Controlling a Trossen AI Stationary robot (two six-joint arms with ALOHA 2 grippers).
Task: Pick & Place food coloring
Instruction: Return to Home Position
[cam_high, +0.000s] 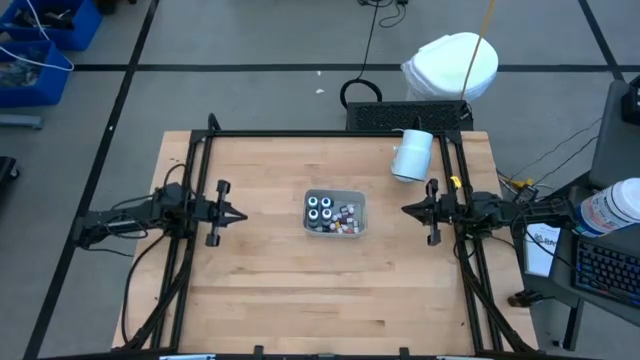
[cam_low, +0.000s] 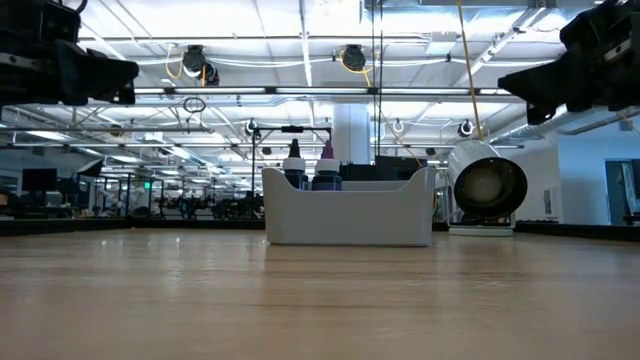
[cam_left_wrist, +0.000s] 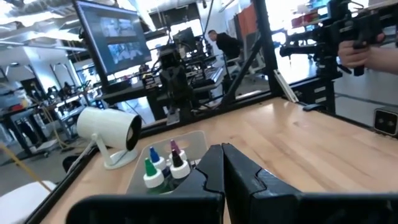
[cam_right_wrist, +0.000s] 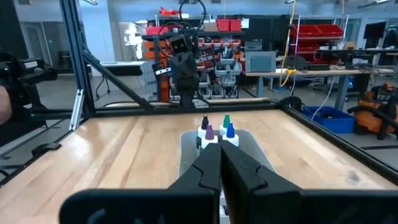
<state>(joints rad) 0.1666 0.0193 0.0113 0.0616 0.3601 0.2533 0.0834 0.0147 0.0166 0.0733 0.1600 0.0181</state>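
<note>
Food coloring bottles (cam_high: 322, 210) sitting in the grey tray (cam_high: 358, 197) mid-surface (cam_high: 280, 290), bare wood all round, left hand (cam_high: 243, 215) well off to its left, fingers pressed together, empty, right hand (cam_high: 405, 209) opposite, likewise closed, empty

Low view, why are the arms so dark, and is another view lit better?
Low view: bright ceiling lights behind leave the left arm and right arm silhouetted; the gray bin reads fine. High view: even light, the food coloring in the bin shows plainly.
</note>
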